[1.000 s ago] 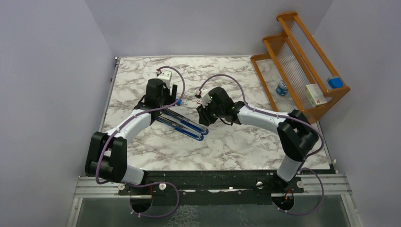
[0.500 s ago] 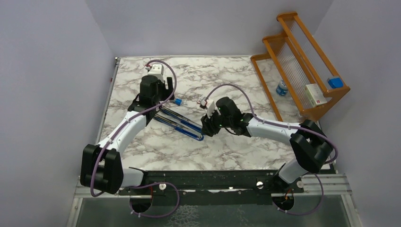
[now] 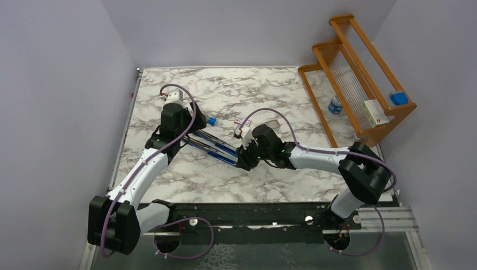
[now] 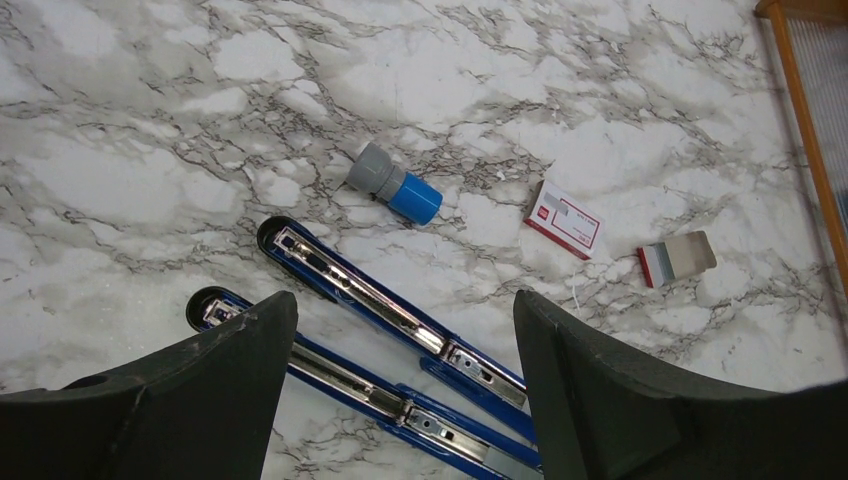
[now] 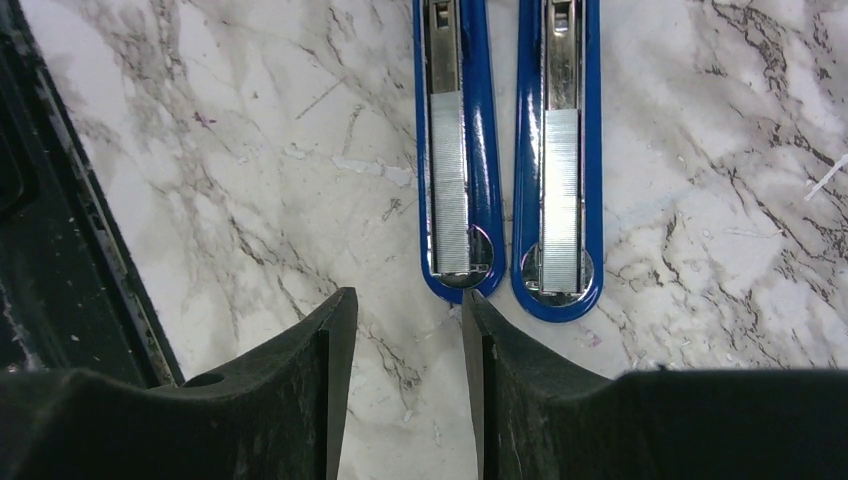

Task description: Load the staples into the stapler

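Marble table [image 3: 264, 185], wooden rack [image 3: 360, 67] at upper right. My left gripper [image 4: 400, 330] hangs over the middle-left, jaws wide apart and empty. My right gripper [image 5: 405, 320] sits low near centre, jaws partly apart with only bare marble between them. Two blue staplers lie open at centre, side by side, rounded ends just beyond my right fingertips. The blue-capped cylinder [image 4: 394, 184] lies just above them. The staple box [image 4: 563, 219] lies further right, apart from the staplers. The staples [image 5: 449, 190] show as silvery ribbed strips in both channels near the rounded ends. My guess: seating or closing comes next. Approach square and press gently so no strip lifts out.
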`<state>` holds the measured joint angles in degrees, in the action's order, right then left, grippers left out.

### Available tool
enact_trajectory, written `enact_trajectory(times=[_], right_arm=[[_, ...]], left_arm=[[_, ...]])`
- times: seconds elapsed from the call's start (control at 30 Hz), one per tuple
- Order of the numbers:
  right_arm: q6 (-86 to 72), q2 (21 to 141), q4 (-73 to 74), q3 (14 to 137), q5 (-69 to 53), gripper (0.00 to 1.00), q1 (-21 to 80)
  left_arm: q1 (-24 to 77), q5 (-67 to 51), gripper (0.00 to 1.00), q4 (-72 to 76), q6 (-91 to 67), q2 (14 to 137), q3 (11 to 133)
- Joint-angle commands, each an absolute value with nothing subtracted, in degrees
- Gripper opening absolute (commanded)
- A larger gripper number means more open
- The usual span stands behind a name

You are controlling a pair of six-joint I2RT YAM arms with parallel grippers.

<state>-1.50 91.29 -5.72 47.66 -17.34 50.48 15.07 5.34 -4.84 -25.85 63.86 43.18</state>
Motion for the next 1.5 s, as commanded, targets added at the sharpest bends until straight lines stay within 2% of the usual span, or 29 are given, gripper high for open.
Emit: enact_trajectory(times=[0.0, 0.43, 0.87, 1.3, 1.47], right_arm=[[-2.92, 93.89, -7.15, 48.49, -12.78, 0.46, 51.06], [-2.11, 98.70, -7.41, 50.62, -11.37, 0.51, 51.13], [-0.98, 98.86, -14.14, 49.51, -12.67, 0.47, 51.15], [0.08, 102.91, -14.97, 50.97, -14.55, 0.35, 51.76], [0.21, 103.12, -16.41, 50.58, -14.22, 0.16, 51.86]], left_arm=[[14.85, 3.79, 0.83, -5.44, -29.34, 62.09, 41.99], [14.53, 5.72, 0.84, -5.87, -29.38, 61.33, 40.35], [11.10, 2.63, 0.86, -2.69, -34.33, 59.56, 35.00], [5.23, -6.56, 0.87, 5.14, -42.27, 59.10, 27.44], [3.75, -10.90, 0.89, 12.58, -46.16, 59.81, 22.49]])
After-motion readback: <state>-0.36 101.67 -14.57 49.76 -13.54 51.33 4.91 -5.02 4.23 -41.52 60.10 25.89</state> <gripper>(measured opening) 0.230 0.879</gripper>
